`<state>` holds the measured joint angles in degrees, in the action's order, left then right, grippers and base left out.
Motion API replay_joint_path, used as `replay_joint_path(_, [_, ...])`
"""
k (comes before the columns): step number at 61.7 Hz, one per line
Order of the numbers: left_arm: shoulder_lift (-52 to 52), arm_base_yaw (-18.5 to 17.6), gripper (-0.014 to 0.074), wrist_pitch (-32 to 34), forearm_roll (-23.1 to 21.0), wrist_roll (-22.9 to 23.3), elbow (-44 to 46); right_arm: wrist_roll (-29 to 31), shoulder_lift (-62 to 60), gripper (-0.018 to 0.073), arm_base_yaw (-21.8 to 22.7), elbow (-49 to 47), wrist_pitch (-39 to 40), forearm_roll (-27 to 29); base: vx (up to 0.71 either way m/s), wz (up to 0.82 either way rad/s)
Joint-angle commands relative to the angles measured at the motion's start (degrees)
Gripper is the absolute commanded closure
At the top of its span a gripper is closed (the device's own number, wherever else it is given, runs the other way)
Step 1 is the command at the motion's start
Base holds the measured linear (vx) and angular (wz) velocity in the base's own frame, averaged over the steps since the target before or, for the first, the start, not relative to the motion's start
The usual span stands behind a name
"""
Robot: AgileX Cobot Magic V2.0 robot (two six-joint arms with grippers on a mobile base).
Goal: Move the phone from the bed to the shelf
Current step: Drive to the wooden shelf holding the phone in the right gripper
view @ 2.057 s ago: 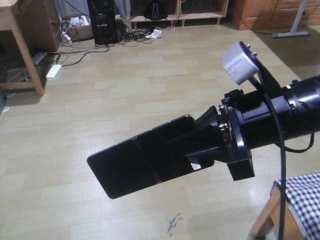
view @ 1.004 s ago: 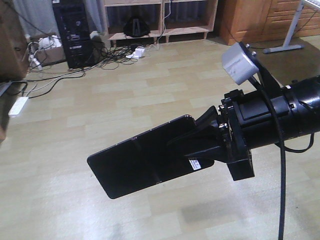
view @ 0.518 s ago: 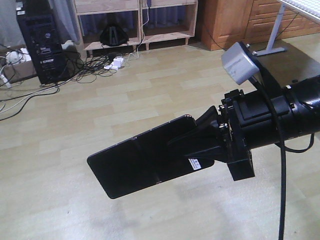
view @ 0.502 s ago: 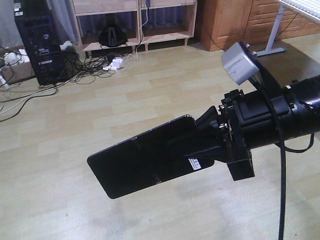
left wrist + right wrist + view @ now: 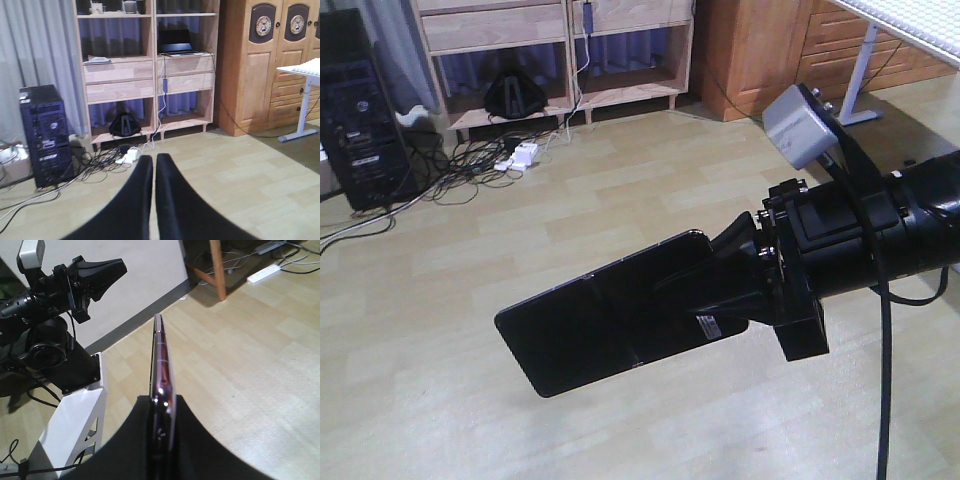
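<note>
**Robot swings toward the shelf with the phone in its right claw**

The background has slid sideways in the last two seconds. The pale wooden shelf [image 5: 122, 80] now stands at the far side, left of centre, and the bed has dropped out of view. This suggests the carry is under way, with the placing still to come. The right arm reaches out level above the floor. The right gripper [image 5: 705, 290] stays clamped on the phone [image 5: 605, 325], which juts out to the left. The left gripper [image 5: 154, 167] is empty, its fingers pressed together.

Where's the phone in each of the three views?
Exterior front: phone centre-left, flat face showing, in the right gripper.
Left wrist: not in it.
Right wrist: phone edge-on, centre.
Landmark: shelf, top of front view, background of left wrist; not in right wrist.
</note>
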<state>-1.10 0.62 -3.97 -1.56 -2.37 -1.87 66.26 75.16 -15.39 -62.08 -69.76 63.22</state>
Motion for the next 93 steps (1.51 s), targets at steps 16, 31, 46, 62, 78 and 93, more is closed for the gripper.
replay_joint_path(16, [-0.3,0.1,0.0595,4.3,-0.6,0.5,1.4,0.4,-1.7,0.0561,0.0,-1.3,-4.0,4.7,0.46,-0.13])
replay_joint_path(31, [-0.3,0.1,0.0595,4.3,-0.6,0.5,1.4,0.4,-1.7,0.0561,0.0,-1.3,-3.9,4.7,0.47,-0.16])
replay_joint_path(46, [-0.3,0.1,0.0595,4.3,-0.6,0.5,1.4,0.4,-1.7,0.0561,0.0,-1.3,-4.0,4.7,0.47,-0.21])
replay_joint_path(62, [-0.3,0.1,0.0595,4.3,-0.6,0.5,1.4,0.4,-1.7,0.0561,0.0,-1.3,-4.0,4.7,0.49,-0.18])
replay_joint_path(78, [-0.3,0.1,0.0595,4.3,-0.6,0.5,1.4,0.4,-1.7,0.0561,0.0,-1.3,-4.0,4.7,0.51,-0.10])
replay_joint_path(93, [-0.3,0.1,0.0595,4.3,-0.6,0.5,1.4,0.4,-1.7,0.0561,0.0,-1.3,-4.0,4.7,0.51,-0.08])
